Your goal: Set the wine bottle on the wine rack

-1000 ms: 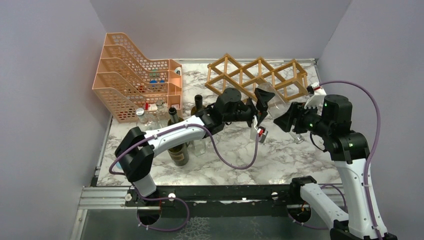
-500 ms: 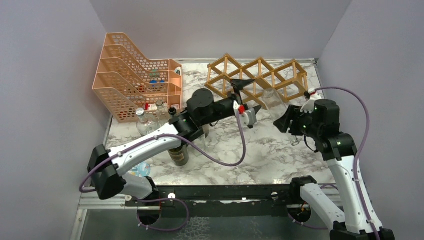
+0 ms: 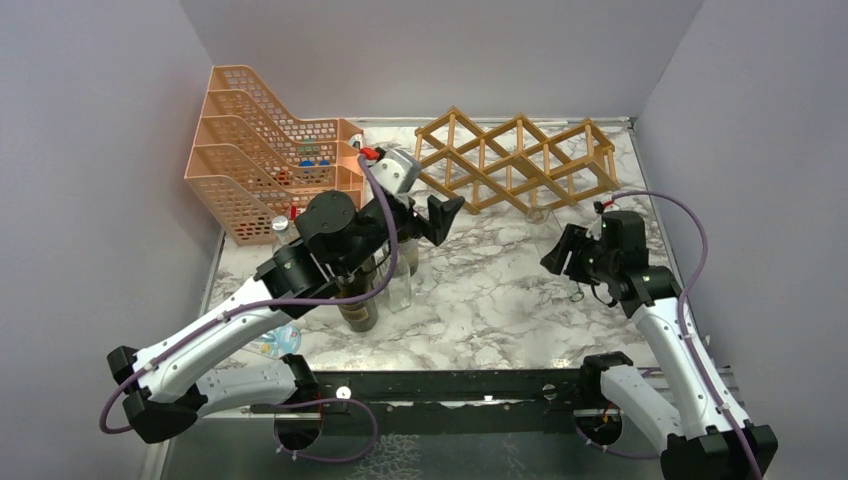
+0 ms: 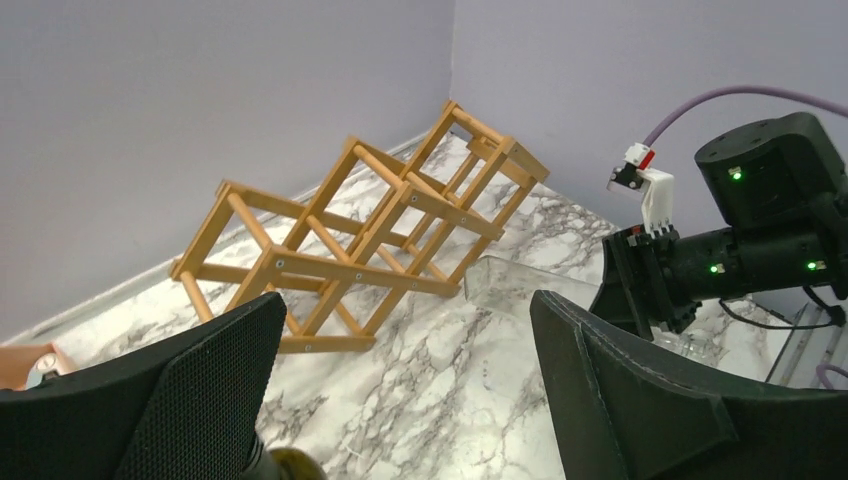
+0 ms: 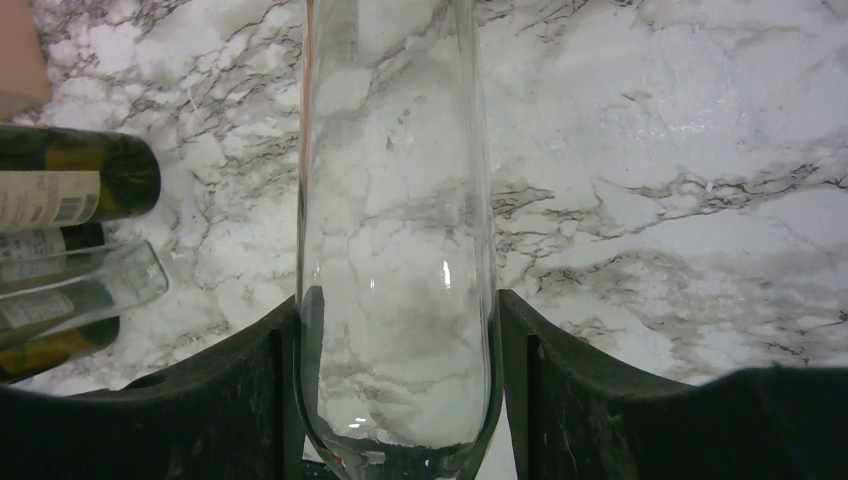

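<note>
Far left: orange mesh tray, not the target. Beside it, dark bottles upright on counter. Next: left pincer spread wide, empty, hovering near rack's left end. Back centre: wine rack, visible cells all empty. Right: clear wine bottle off rack, in front of its right part, pinched in right pincer. Judged: pickup done; carry to rack and slide into cell not yet done.

Lab booth: plain walls, marble tabletop.
</note>
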`<action>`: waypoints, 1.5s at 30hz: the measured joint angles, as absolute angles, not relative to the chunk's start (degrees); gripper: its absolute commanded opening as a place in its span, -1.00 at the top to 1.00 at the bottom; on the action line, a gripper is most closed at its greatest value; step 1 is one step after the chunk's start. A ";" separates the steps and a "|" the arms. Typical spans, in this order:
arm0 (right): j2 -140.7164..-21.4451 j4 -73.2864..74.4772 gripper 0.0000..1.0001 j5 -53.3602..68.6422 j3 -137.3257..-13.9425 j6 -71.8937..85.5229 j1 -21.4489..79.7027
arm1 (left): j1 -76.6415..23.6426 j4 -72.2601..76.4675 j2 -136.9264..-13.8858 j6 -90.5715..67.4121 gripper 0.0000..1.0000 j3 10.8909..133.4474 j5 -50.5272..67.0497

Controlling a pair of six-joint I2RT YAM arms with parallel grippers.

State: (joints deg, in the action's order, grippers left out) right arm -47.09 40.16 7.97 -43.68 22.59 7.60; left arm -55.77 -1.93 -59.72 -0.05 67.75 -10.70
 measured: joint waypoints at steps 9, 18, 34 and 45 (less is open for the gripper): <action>-49.17 31.31 0.98 4.80 -38.15 27.03 7.60 | -55.79 -7.90 -51.77 -1.83 -0.98 64.23 -12.43; -53.91 21.06 0.98 1.96 -35.92 30.59 7.60 | -55.79 -9.37 -52.36 2.11 -0.98 63.94 -11.92; -62.24 -2.55 0.98 1.32 -29.65 30.98 7.62 | -55.77 -9.39 -53.30 3.90 -0.98 63.94 -10.85; -73.38 -15.97 0.98 0.84 -29.69 28.60 7.60 | -55.79 -9.61 -53.76 3.55 -0.98 64.38 -10.22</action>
State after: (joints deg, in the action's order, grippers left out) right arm -73.38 -15.97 0.84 -29.69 28.60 7.60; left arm -55.79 -9.61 -53.76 3.55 64.38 -10.22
